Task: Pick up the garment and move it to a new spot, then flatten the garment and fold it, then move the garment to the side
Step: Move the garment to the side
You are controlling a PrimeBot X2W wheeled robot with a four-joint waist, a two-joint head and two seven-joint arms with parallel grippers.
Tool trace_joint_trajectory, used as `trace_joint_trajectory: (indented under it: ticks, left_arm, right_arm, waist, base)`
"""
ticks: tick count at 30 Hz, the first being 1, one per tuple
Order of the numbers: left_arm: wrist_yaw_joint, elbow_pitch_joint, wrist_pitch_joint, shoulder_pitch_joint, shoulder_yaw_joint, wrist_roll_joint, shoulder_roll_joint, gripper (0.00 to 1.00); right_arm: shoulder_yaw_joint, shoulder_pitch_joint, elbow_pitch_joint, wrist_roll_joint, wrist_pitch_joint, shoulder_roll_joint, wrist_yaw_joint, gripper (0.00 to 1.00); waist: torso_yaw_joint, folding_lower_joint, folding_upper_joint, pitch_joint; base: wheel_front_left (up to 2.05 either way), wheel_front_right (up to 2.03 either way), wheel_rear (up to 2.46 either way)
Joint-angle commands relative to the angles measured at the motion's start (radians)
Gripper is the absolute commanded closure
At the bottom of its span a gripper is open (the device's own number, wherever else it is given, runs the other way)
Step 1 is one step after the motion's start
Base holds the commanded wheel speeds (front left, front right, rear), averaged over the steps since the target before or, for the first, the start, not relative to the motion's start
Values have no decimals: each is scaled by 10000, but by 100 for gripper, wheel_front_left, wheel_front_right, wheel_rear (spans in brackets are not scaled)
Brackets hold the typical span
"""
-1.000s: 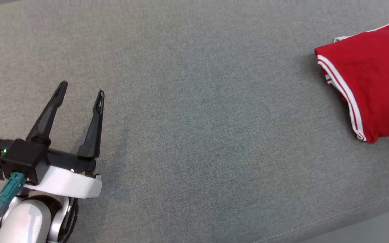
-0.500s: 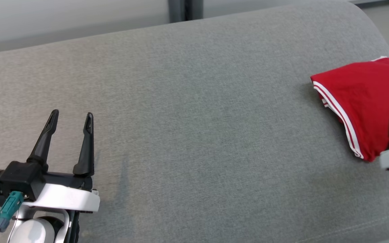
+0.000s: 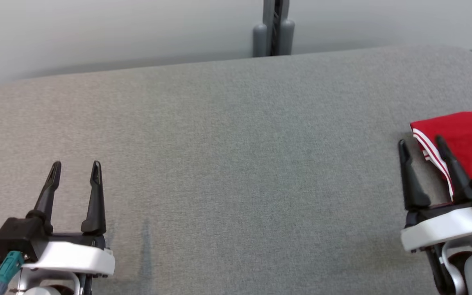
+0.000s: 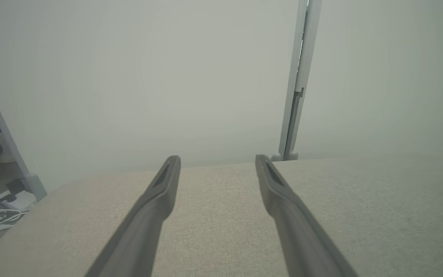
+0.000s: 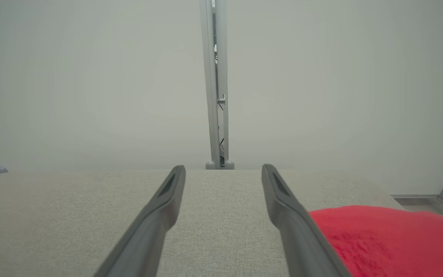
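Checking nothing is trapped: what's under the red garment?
The garment lies folded on the grey cushion, which runs under it. White-red striped trim shows along its left edge. Whatever is between the folds or beneath them is covered.

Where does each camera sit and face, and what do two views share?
Head view: on the head, facing down at the grey fabric surface; left end effector and right end effector show.
Left wrist view: on that wrist, facing the pale wall; own fingers show.
Right wrist view: likewise.
Head and right wrist views share the red, white-trimmed garment.
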Motion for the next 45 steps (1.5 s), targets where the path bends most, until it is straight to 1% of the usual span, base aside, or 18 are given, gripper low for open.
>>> trace_joint_trajectory:
  ticks: [1, 3, 12, 24, 32, 45]
  left_arm:
    - [46, 18, -32, 93, 23, -31, 10, 0]
    - [59, 48, -24, 271, 11, -42, 34, 0]
    - [212, -61, 195, 1163, -165, 17, 122, 0]
    - [158, -6, 407, 1589, -484, -129, 75, 0]
    - [159, 105, 447, 1601, -520, -235, 89, 0]
    - [98, 220, 534, 1398, -586, -319, 200, 0]
  right_arm:
    - [19, 109, -56, -72, 45, -42, -5, 0]
    - [171, 261, -80, -60, 163, -34, -6, 0]
    - [178, 1326, -256, 5, 583, 43, -6, 0]
    - [-343, 2525, -1046, 6, 839, 135, -5, 0]
    - [-539, 2831, -1368, 79, 918, 204, -5, 0]
    - [-492, 2695, -1206, 144, 815, 236, -5, 0]
  waist:
    - [178, 0, -1, -209]
    - [258, 0, -1, -424]
    - [397, 0, -1, -1233]
    - [451, 0, -1, -1805]
    - [369, 0, -1, -1878]
    - [360, 0, -1, -1924]
  base:
    - [0, 0, 0]
    - [0, 0, 0]
    - [0, 0, 0]
    - [0, 0, 0]
    - [0, 0, 0]
    - [0, 0, 0]
